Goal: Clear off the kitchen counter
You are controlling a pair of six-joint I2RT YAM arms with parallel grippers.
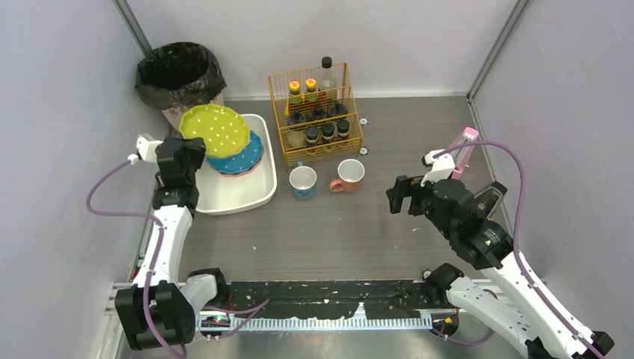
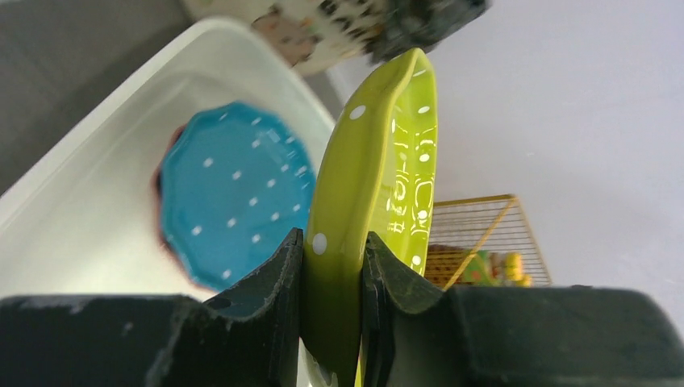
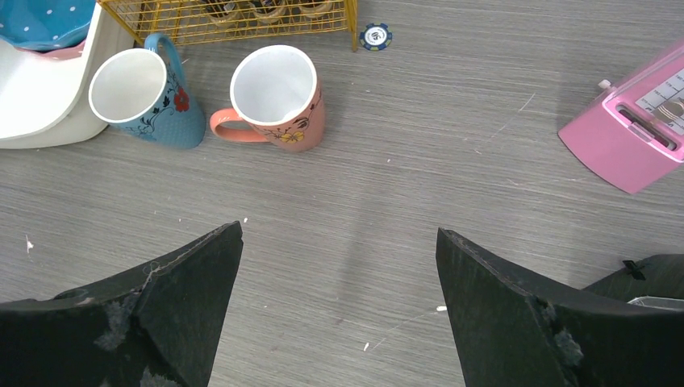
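Observation:
My left gripper [image 2: 332, 242] [image 1: 182, 149] is shut on the rim of a lime-green dotted plate [image 2: 379, 185] [image 1: 217, 129], holding it above the white tub [image 1: 239, 196]. A blue dotted plate [image 2: 234, 201] [image 1: 243, 158] lies in the tub beneath it. On the grey kitchen counter [image 1: 336, 232] stand a blue mug [image 1: 303, 182] [image 3: 149, 97] and a pink mug [image 1: 348, 176] [image 3: 274, 97]. My right gripper [image 3: 339, 242] [image 1: 396, 196] hovers open over bare counter to the right of the mugs, nothing between its fingers.
A yellow wire rack of bottles [image 1: 315, 112] stands behind the mugs. A black-lined bin [image 1: 179, 73] sits in the back left corner. A pink device [image 3: 629, 129] [image 1: 463, 149] lies at the right near the wall. A small round token [image 3: 375, 35] lies by the rack.

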